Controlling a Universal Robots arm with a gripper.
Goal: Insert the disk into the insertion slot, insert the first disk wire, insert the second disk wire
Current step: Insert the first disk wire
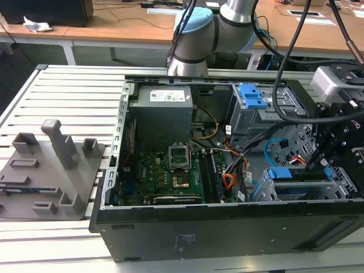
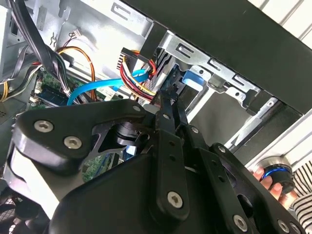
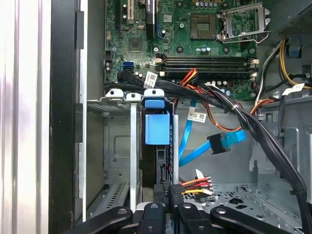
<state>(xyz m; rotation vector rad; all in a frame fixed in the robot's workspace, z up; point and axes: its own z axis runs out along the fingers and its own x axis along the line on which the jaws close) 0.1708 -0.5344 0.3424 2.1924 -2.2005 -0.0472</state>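
Robotics lab; slatted metal workbench (image 1: 68, 91); cabled wooden desks (image 1: 114, 25) behind

Black cable bundle (image 3: 243, 119) and second disk wire (image 3: 185, 136) cross beside the disk (image 3: 157, 129).

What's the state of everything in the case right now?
the disk, seated in the insertion slot.
the first disk wire, plug at the disk's edge by the gripper; seating unclear.
the second disk wire, plug hanging free, unplugged.
the gripper, at the first disk wire's plug.
the computer case, side open.
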